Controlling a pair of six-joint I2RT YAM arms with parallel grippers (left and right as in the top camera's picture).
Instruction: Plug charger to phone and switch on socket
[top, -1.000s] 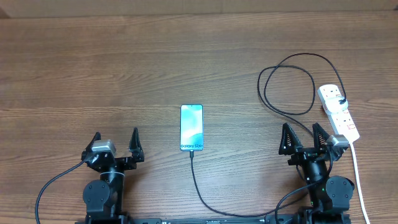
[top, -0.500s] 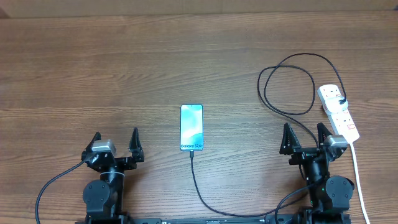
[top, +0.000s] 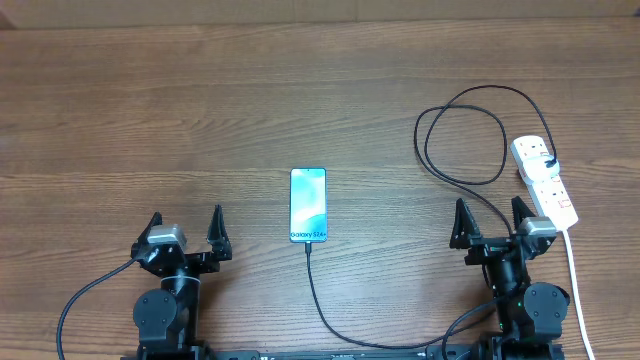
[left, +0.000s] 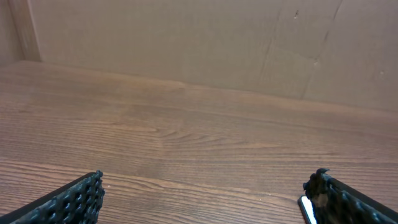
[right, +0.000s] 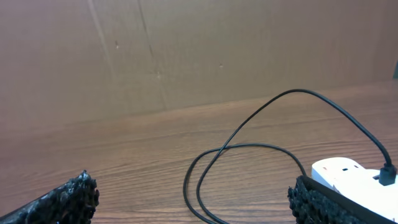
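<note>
Switching on the socket (top: 545, 178) looks to be the step in hand, so the move belongs to the right gripper (top: 489, 208). It hovers well above the table (top: 150, 100) with its jaws spread as wide as they go and nothing between them. The left gripper (top: 187, 218) is just as wide and just as empty, and probably need not move.

The socket lies just ahead of the right gripper and a little to its right, its near end just beside the right finger. The phone (top: 308, 205) sits ahead and well to that gripper's left, between the two grippers and nearer the left one.

The charger (right: 292, 91) loops on the table ahead of the right gripper, and its tip meets the phone's near end. Whether the tip is fully seated I cannot tell. Its plug head (top: 551, 163) stands in an outlet toward the strip's far end.

To do this well, I would narrow the jaws first so that one fingertip does the pressing. Reach forward and right, clear of the cable rising from the plug head, and push straight down, because a loose strip may slide. Which switch serves that outlet is too small to tell.
</note>
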